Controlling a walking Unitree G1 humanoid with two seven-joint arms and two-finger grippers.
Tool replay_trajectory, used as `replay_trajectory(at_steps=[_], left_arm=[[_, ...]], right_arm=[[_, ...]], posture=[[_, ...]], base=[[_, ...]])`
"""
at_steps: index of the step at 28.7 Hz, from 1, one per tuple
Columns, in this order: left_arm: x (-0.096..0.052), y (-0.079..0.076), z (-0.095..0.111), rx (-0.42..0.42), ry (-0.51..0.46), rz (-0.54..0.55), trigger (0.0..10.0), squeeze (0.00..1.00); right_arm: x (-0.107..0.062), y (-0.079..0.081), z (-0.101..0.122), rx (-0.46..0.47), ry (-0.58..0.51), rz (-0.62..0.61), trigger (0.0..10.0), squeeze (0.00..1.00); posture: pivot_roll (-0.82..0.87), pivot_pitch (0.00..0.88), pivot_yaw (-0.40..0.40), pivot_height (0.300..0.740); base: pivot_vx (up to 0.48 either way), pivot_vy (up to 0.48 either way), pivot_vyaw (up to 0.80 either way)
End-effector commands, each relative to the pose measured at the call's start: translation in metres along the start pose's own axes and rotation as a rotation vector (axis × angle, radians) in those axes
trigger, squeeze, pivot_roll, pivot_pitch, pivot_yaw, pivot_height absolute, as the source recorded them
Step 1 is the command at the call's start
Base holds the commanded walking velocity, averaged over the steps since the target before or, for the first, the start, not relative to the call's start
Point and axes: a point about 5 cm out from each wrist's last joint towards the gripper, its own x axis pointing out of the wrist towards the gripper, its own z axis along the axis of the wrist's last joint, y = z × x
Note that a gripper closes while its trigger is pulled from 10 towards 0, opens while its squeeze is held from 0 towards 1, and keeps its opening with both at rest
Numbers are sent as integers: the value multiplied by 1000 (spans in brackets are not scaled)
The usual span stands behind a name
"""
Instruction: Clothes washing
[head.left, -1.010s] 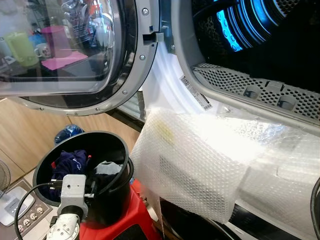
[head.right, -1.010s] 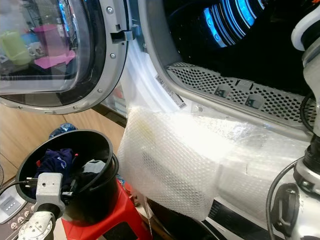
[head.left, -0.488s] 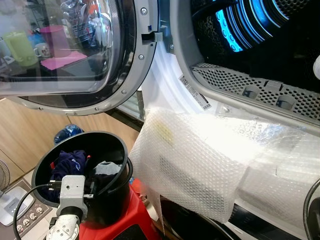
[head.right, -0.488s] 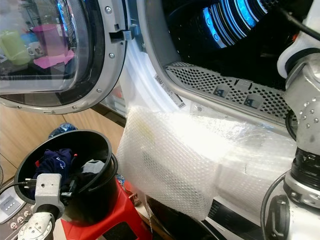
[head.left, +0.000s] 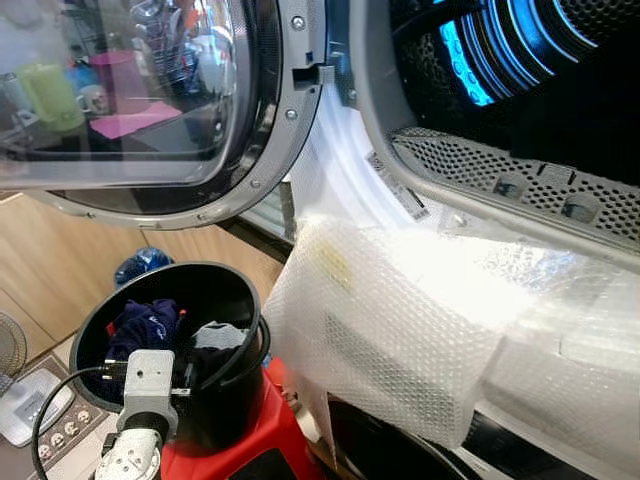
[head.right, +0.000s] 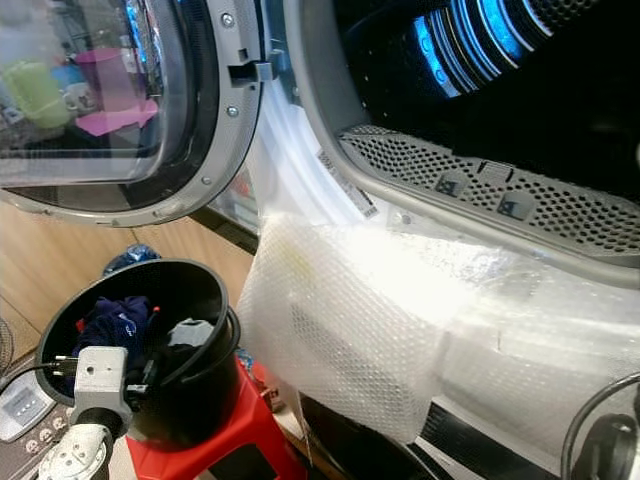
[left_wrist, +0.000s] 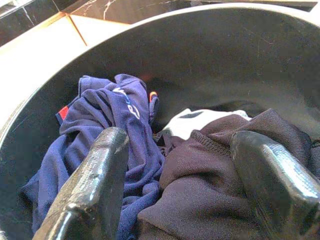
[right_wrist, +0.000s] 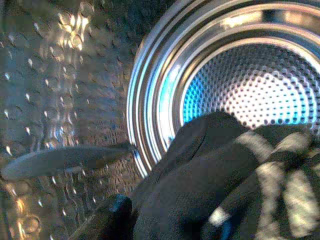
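Drum (right_wrist: 250, 90), right tool (right_wrist: 165, 220) gripping dark garment (right_wrist: 210, 175)

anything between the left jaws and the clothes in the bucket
Nothing visible. The left gripper hangs open just over the black bucket, its fingers either side of the dark brown garment, with the blue garment beside it.

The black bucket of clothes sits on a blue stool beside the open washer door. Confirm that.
Not quite: the stool is red, not blue, as the left eye view shows. The rest holds: the black bucket sits on it with clothes inside, beside the open washer door. The left gripper hangs over the clothes, fingers apart.
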Motion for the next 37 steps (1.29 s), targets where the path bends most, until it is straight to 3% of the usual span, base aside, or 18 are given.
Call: replay_trajectory(at_steps=[1, 10, 15, 19, 23, 25, 27, 30, 33, 37], left_arm=[[-2, 0, -10, 18, 46, -12, 10000, 0], [0, 0, -10, 23, 47, -28, 10000, 0], [1, -2, -11, 24, 48, -36, 10000, 0], [1, -2, -11, 24, 48, -38, 10000, 0], [1, -2, -11, 23, 50, -38, 10000, 0], [1, -2, -11, 22, 50, -37, 10000, 0], [1, -2, -10, 21, 50, -36, 10000, 0], [0, -2, -11, 22, 52, -36, 10000, 0], [0, -2, -11, 21, 54, -35, 10000, 0], [0, -3, -12, 19, 56, -37, 10000, 0]], right_arm=[[-8, -4, 9, 2, -38, 5, 10000, 0], [-33, -6, 32, 37, -166, 143, 10000, 0], [-42, -6, 27, 36, -168, 220, 10000, 0], [-44, -4, 21, -77, -111, 203, 10000, 0], [-40, -11, 20, -94, -90, 124, 10000, 0], [-43, -7, 17, -94, -75, 192, 10000, 0], [-43, -11, 15, -144, -50, 143, 10000, 0], [-45, -16, 16, -142, -57, 140, 10000, 0], [-48, -20, 15, -266, -42, 117, 10000, 0], [-52, -31, 9, -319, 2, 108, 10000, 0]], posture=[[-94, 60, 36, 740], [-112, 57, 44, 740], [-117, 56, 46, 740], [-119, 59, 47, 740], [-119, 63, 48, 740], [-116, 67, 47, 740], [-119, 71, 50, 740], [-121, 73, 48, 740], [-124, 75, 49, 740], [-134, 81, 48, 740]], base=[[0, 0, 0], [0, 0, 0], [0, 0, 0], [0, 0, 0], [0, 0, 0], [0, 0, 0], [0, 0, 0], [0, 0, 0], [0, 0, 0], [0, 0, 0]])
